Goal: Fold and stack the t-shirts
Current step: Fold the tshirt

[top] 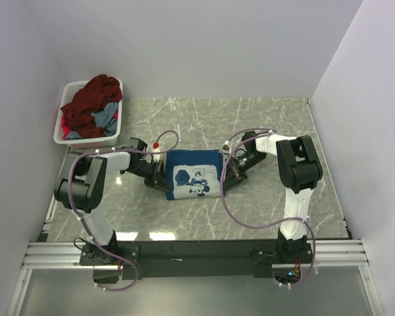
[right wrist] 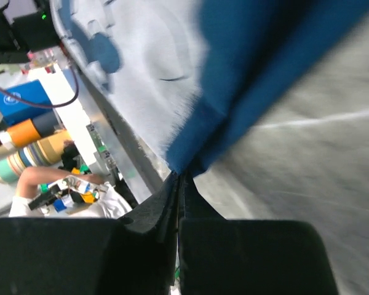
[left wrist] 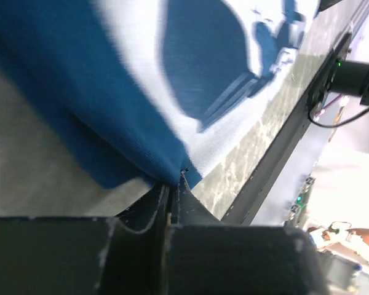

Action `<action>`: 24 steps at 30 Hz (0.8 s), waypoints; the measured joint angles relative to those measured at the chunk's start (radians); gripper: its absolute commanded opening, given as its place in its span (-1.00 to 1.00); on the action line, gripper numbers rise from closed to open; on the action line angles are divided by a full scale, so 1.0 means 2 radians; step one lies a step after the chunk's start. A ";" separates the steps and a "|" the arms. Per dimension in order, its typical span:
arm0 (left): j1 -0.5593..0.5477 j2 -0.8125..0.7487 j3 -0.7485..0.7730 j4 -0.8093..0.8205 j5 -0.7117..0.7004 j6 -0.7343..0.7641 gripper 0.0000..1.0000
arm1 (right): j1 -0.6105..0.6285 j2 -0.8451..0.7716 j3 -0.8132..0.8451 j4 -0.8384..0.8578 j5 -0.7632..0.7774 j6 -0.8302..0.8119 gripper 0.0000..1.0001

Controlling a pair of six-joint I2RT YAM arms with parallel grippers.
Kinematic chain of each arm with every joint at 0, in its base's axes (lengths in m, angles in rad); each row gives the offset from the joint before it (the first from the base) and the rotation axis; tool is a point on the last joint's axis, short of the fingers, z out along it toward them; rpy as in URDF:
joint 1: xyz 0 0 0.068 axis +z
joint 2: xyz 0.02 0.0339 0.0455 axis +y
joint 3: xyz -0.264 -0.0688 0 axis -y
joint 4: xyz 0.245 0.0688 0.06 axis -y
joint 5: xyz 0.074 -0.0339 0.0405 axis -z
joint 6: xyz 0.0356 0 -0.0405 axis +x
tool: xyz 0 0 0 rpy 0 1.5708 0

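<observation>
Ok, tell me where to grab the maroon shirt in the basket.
Pinch the raised fold at the top of the maroon shirt, coming straight down from above: it heaps over the basket rim, and the walls block any side approach.

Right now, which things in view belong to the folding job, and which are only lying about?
Belong to the job: blue t-shirt, pinched by the left gripper and the right gripper; maroon t-shirt and grey-blue t-shirt, heaped in the basket.
Only lying about: white basket; marble table.
</observation>
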 measured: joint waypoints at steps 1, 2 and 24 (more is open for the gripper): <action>0.004 0.007 0.002 0.000 0.000 0.000 -0.99 | -0.004 0.005 0.002 0.000 0.003 0.001 -1.00; 0.011 0.014 0.003 -0.001 0.001 0.000 -0.99 | -0.009 0.009 0.004 0.003 0.006 0.002 -1.00; -0.087 -0.096 -0.040 0.226 0.068 -0.198 -0.92 | 0.053 -0.111 -0.010 0.147 -0.105 0.136 -0.67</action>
